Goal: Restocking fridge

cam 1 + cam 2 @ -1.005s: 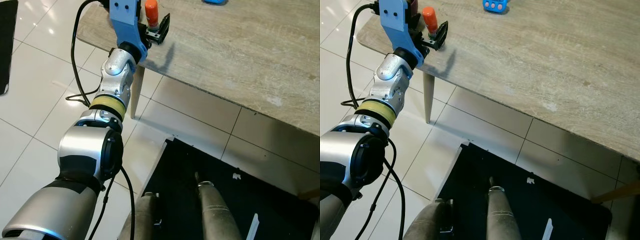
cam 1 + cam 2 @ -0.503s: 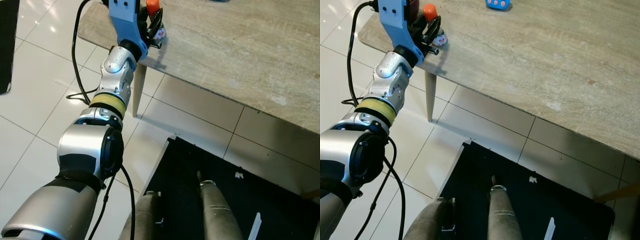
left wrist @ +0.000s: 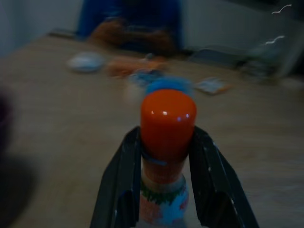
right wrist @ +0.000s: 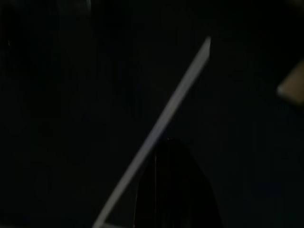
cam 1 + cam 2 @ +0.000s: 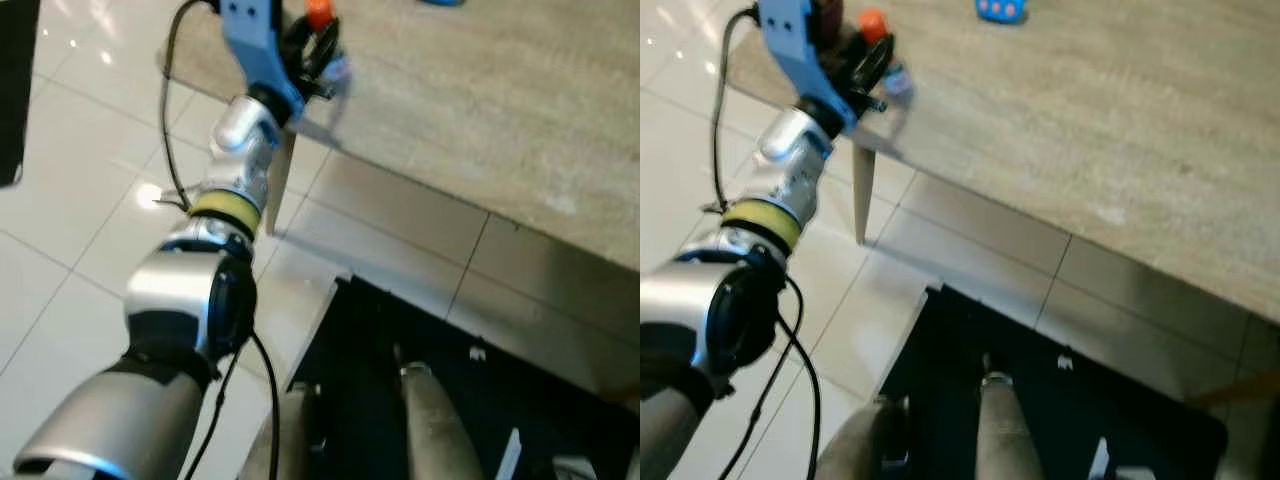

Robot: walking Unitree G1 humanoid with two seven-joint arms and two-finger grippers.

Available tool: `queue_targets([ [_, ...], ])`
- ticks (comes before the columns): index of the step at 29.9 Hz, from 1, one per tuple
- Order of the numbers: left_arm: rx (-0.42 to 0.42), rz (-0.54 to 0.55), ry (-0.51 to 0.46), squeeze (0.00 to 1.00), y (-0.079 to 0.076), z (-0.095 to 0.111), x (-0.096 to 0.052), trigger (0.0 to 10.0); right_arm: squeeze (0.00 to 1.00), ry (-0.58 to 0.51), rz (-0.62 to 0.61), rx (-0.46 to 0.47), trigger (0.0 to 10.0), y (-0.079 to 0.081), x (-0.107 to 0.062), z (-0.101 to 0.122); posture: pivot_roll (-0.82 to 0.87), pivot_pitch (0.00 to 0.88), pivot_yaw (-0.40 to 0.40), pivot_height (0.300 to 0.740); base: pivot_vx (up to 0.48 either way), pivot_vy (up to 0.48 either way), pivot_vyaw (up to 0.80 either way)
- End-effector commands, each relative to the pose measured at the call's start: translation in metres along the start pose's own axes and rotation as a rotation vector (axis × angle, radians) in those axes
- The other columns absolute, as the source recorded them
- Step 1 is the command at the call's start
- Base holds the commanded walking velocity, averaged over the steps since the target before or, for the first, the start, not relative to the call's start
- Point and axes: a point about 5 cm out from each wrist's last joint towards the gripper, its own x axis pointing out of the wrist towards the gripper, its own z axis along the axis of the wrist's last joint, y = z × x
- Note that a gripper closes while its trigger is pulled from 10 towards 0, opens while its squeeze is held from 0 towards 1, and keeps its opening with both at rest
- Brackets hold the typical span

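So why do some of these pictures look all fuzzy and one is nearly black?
Both eye views are smeared, likely from camera motion, so the table edge looks soft. In the left wrist view the bottle between the left gripper fingers is fairly sharp while everything behind is out of focus. The right wrist view is very dark, with just a pale streak.

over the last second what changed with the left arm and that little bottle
The left end effector closed in on the orange-capped bottle near the table corner; its fingers now clamp the bottle's neck, where a second ago they stood open beside it. The bottle is still upright. The blue item farther along the table stayed put.
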Motion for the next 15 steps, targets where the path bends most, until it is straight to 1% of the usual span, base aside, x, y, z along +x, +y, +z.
queue_targets([
  [1,-0.002,-0.037,-0.034,0.00,-0.002,0.001,-0.002,1.8,0.00,0.092,0.000,0.015,10.0,0.003,-0.006,-0.024,-0.16,0.303,0.043,0.740,0.000,0.000,0.00],
  [2,0.007,-0.065,-0.038,0.00,-0.004,0.002,-0.003,6.5,0.00,0.083,0.002,0.018,10.0,0.004,-0.003,-0.017,-0.14,0.267,0.041,0.740,0.000,0.000,0.00],
  [3,0.007,-0.065,-0.038,0.00,-0.004,0.002,-0.003,6.5,0.00,0.083,0.002,0.018,10.0,0.004,-0.003,-0.017,-0.14,0.267,0.041,0.740,0.000,0.000,0.00],
  [4,0.021,-0.106,-0.041,0.00,-0.006,0.002,-0.005,10.0,0.00,0.072,0.003,0.022,10.0,0.006,0.001,-0.010,-0.13,0.239,0.037,0.740,0.000,0.000,0.00],
  [5,0.040,-0.160,-0.036,0.00,-0.009,0.000,-0.008,10.0,0.00,0.060,0.003,0.028,10.0,0.007,0.005,-0.001,-0.11,0.209,0.033,0.740,0.000,0.000,0.00],
  [7,0.043,-0.174,-0.031,0.00,-0.010,-0.001,-0.009,10.0,0.00,0.058,0.002,0.029,10.0,0.007,0.006,0.002,-0.11,0.209,0.033,0.740,0.000,0.000,0.00],
  [8,0.037,-0.209,-0.023,0.00,-0.011,-0.003,-0.013,10.0,0.00,0.055,0.003,0.032,10.0,0.007,0.007,0.005,-0.10,0.186,0.026,0.740,0.000,0.000,0.00],
  [9,0.036,-0.248,-0.016,0.00,-0.012,-0.005,-0.018,10.0,0.00,0.053,0.004,0.035,10.0,0.008,0.009,0.008,-0.10,0.181,0.025,0.740,0.000,0.000,0.00],
  [10,0.036,-0.248,-0.016,0.00,-0.012,-0.005,-0.018,10.0,0.00,0.053,0.004,0.035,10.0,0.008,0.009,0.008,-0.10,0.181,0.025,0.740,0.000,0.000,0.00],
  [11,0.036,-0.281,-0.003,0.00,-0.012,-0.009,-0.023,10.0,0.00,0.052,0.005,0.037,10.0,0.009,0.010,0.011,-0.09,0.165,0.022,0.740,0.000,0.000,0.00],
  [12,0.028,-0.325,0.029,0.00,-0.013,-0.016,-0.033,10.0,0.00,0.055,0.011,0.037,10.0,0.011,0.011,0.013,-0.07,0.149,0.014,0.740,0.000,0.000,0.00],
  [13,0.022,-0.350,0.052,0.00,-0.013,-0.021,-0.040,10.0,0.00,0.057,0.014,0.037,10.0,0.012,0.012,0.015,-0.07,0.147,0.012,0.740,0.000,0.000,0.00],
  [14,0.007,-0.380,0.088,0.00,-0.014,-0.029,-0.051,10.0,0.00,0.061,0.017,0.038,10.0,0.013,0.013,0.015,-0.06,0.141,0.008,0.740,0.000,0.000,0.00],
  [15,0.007,-0.380,0.088,0.00,-0.014,-0.029,-0.051,10.0,0.00,0.061,0.017,0.038,10.0,0.013,0.013,0.015,-0.06,0.141,0.008,0.740,0.000,0.000,0.00],
])
